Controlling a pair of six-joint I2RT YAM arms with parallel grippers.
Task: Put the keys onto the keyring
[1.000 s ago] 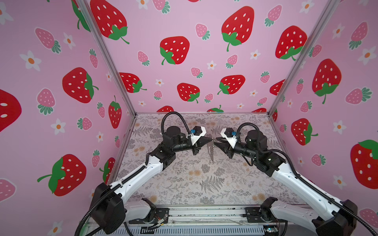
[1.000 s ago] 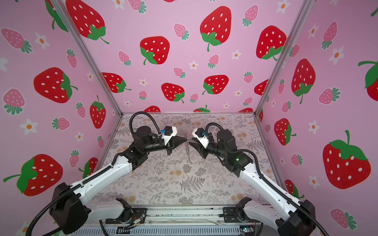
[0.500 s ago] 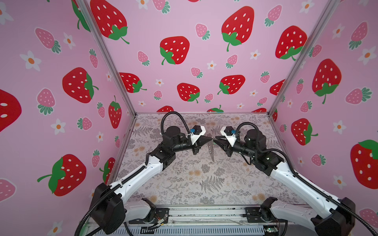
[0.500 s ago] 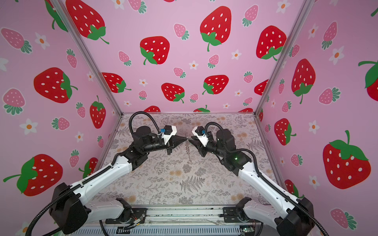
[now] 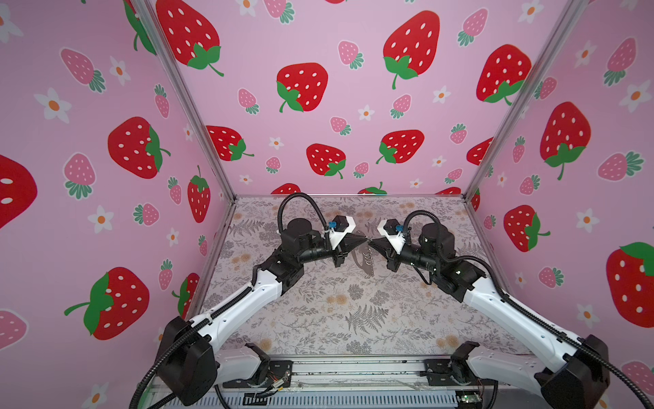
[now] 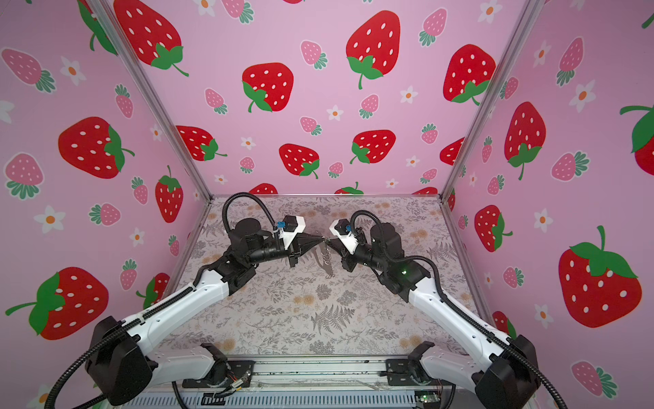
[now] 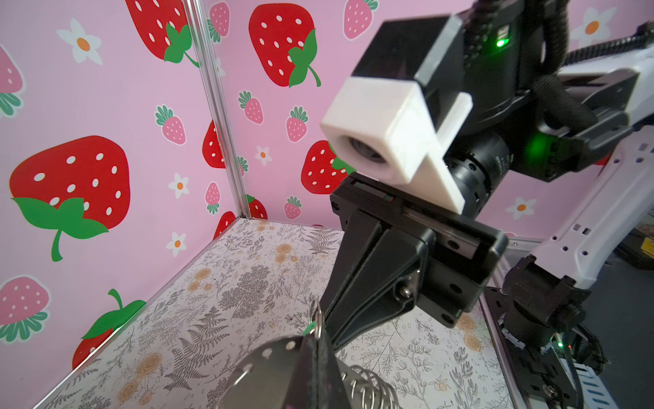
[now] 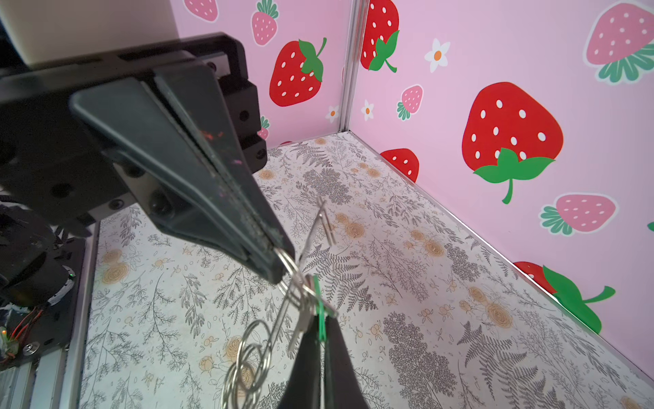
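Where the two arms meet tip to tip in the middle of both top views, the left gripper (image 5: 363, 240) and the right gripper (image 5: 372, 243) are raised above the flowered table (image 5: 318, 318), nearly touching. The left gripper's fingers are pressed together on a silver ring at the top of the metal keyring plate, which hangs down from its tip just below the centre of the frame, clear of the table; the same shows at (image 6: 326, 262). In the right wrist view that gripper (image 8: 277, 271) reaches in from the upper left, pinching the ring, while more loose rings (image 8: 247, 368) dangle at the lower middle. The right gripper (image 8: 319, 340), at the bottom edge, is closed tight on the green tag (image 8: 320, 315), seen edge-on as a thin sliver touching the rings.
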